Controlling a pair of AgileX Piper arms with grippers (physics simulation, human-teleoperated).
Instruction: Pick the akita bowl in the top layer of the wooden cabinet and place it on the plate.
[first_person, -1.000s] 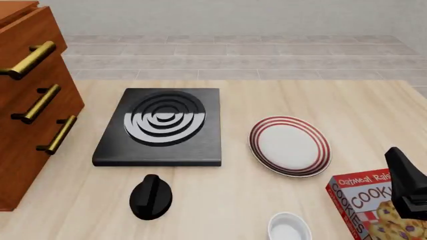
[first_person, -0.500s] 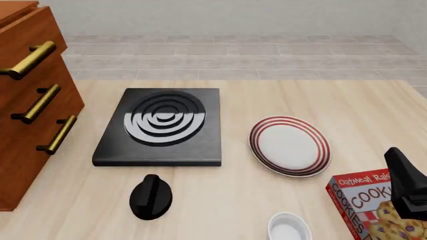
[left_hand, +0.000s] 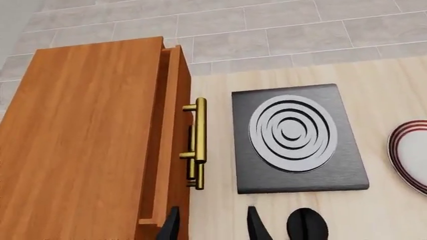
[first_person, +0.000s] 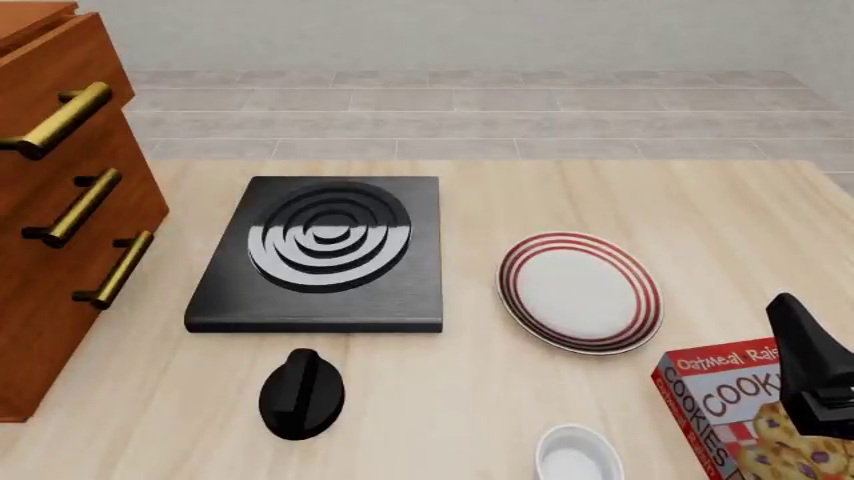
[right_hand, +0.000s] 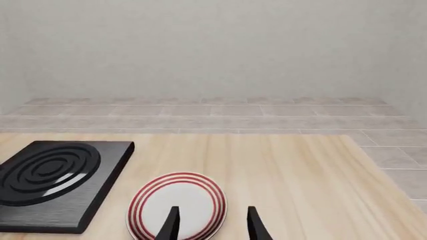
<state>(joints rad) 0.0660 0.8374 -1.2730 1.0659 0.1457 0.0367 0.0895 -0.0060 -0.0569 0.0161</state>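
**Cabinet drawers shut, both grippers empty, bowl out of sight**

The black stove slab (first_person: 320, 255) serves as the landmark on the light wooden table (first_person: 467, 400). To its left stands the wooden cabinet (first_person: 60, 230), its three drawers closed, each with a brass bar handle. The top layer (first_person: 54, 90) is the uppermost of these; the left wrist view shows its front (left_hand: 175, 125) standing only a sliver proud of the cabinet body, with nothing of its inside visible. The akita bowl cannot be seen in any view.

To the right of the slab, just beside it but apart, lies the plate (first_person: 581, 292), white with red rings at its rim, nothing on it. In front of the slab, toward the arms, sits a black knob-like thing (first_person: 302, 393). Farther right of that, at the near edge, is a plain white small bowl (first_person: 579, 455), and beyond it a red cookies box (first_person: 727, 405).

The left gripper (left_hand: 212, 225) hangs above the cabinet's front edge, left of the slab; its fingers stand apart with nothing between them. The right gripper (right_hand: 212, 222) hovers on the near side of the plate, right of the slab, its fingers likewise spread and holding nothing. In the front view the right arm's dark body rises over the cookies box.
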